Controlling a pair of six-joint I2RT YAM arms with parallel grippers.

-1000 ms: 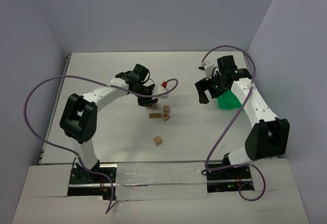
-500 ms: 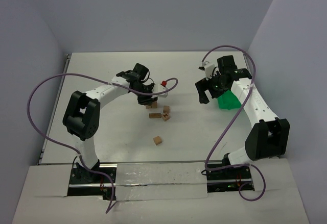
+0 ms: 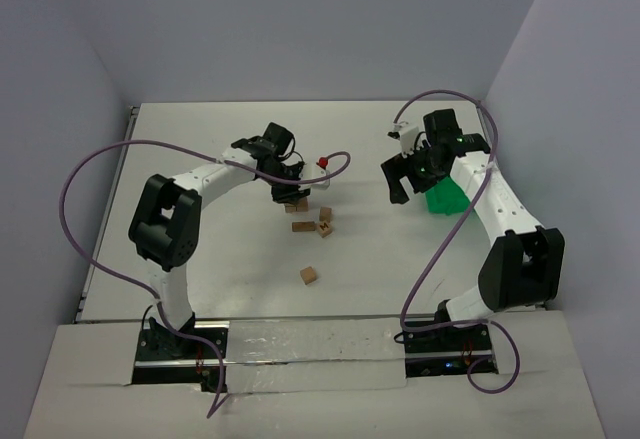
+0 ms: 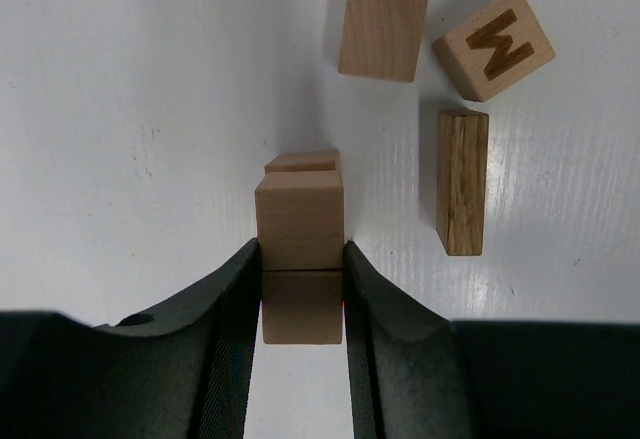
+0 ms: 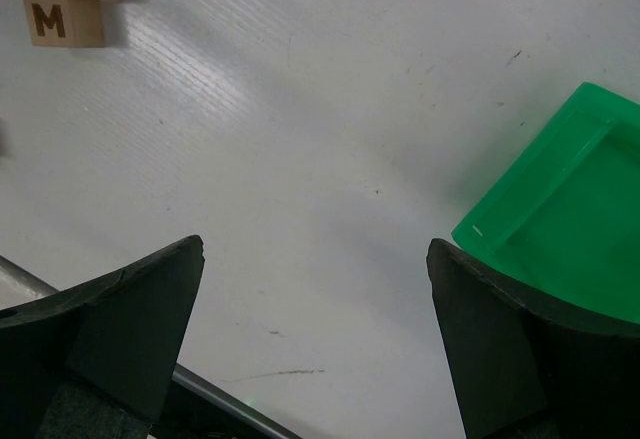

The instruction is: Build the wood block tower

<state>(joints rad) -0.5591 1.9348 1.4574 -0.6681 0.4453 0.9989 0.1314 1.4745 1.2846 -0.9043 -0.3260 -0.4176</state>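
Wood block tower (image 4: 300, 221): stacked cubes stand between the fingers of the left gripper (image 4: 302, 251), which pinches the top cube on both sides. Ahead of the fingertips lie a plain cube (image 4: 382, 35), a lettered cube (image 4: 494, 43) and a narrow block (image 4: 462, 181), all apart from the stack. Right gripper (image 5: 315, 259) spread wide, holding nothing; green bin (image 5: 565, 209) beside one finger

Clutter gathers mid-desk: the left gripper (image 4: 300, 251) pinches a stacked cube (image 4: 299, 209), leaving only a slim gap to a narrow block (image 4: 462, 181), with an M cube (image 4: 494, 42) and a plain cube (image 4: 381, 36) beyond. A lone cube (image 3: 309, 275) lies closer to the near edge. The green bin (image 3: 446, 199) blocks the right edge beside the wide-spread right gripper (image 5: 315, 249). Bare desk (image 3: 180, 129) runs along the far and left edges.
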